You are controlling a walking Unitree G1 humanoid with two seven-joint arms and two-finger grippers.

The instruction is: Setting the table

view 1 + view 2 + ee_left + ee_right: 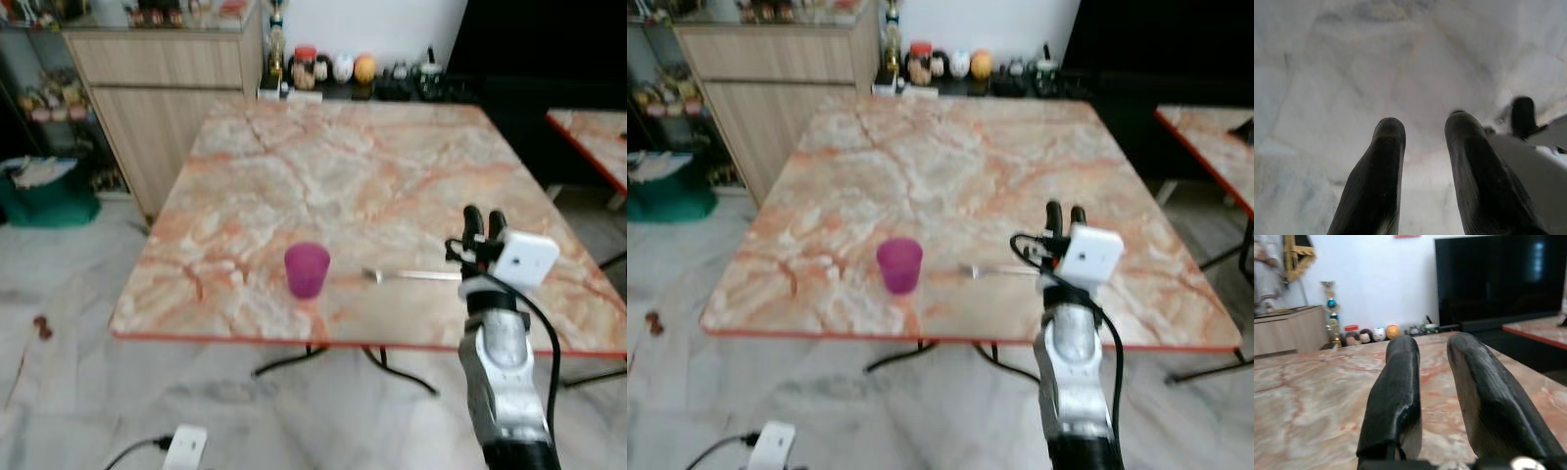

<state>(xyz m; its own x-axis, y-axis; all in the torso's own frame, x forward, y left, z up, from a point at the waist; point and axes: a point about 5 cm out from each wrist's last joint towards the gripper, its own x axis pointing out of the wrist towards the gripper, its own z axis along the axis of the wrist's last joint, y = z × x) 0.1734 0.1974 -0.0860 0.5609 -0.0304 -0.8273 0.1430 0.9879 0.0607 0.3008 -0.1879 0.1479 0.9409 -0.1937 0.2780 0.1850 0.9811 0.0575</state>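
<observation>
My right end effector (484, 217) hovers over the worktop (353, 176), fingers parted, empty; fork (411, 275) just left, purple cup (307, 269) farther left.

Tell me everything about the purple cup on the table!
The purple cup is small, a see-through pinkish purple that looks like plastic, wider at its open rim than at its base. It stands upright near the front edge of the marble table. Whether anything is inside cannot be told. Nothing touches it except the tabletop; a silver utensil lies apart from it, toward the right gripper.
</observation>
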